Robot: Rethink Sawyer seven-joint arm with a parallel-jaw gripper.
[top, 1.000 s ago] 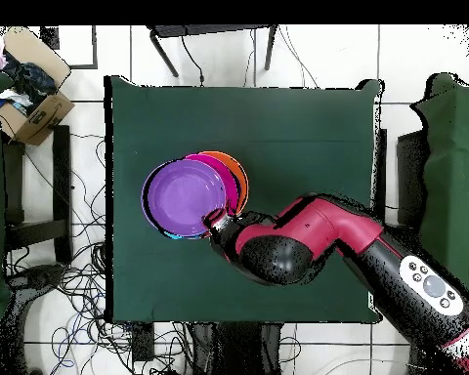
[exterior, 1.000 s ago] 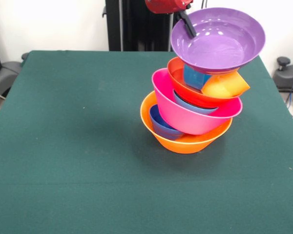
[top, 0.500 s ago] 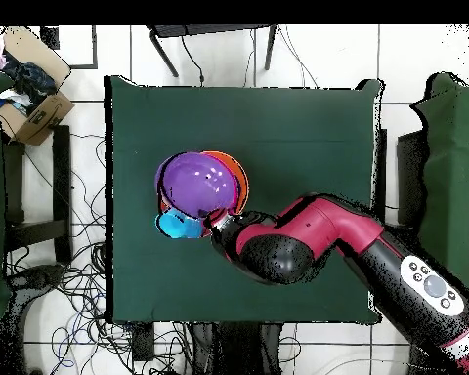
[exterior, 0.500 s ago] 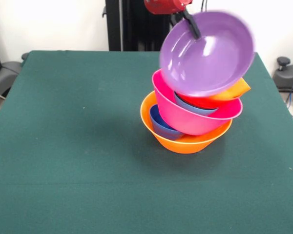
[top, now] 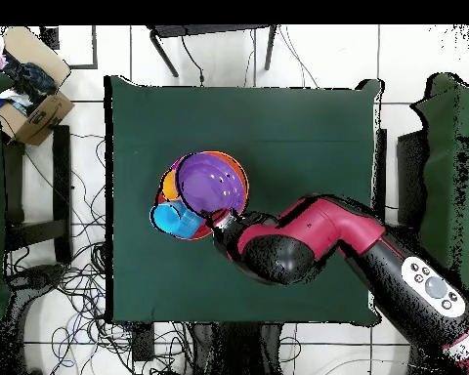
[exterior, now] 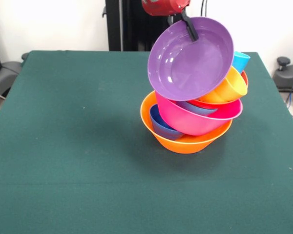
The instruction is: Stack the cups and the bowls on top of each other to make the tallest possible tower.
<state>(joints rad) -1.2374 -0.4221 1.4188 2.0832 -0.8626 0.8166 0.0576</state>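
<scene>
Hiding tower (exterior: 190, 124) top: tilted purple bowl (exterior: 190, 58)

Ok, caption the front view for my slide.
Gripper tilts the purple bowl steeply above the leaning tower.

I see open green table (exterior: 73, 146) beside tower (exterior: 193, 124); tilted purple bowl (exterior: 190, 58) blocks approach from above.

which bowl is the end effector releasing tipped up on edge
The wide purple bowl. The end effector is releasing its upper rim, and its inside faces the front camera; the large pink bowl and large orange bowl sit nested below.
</scene>
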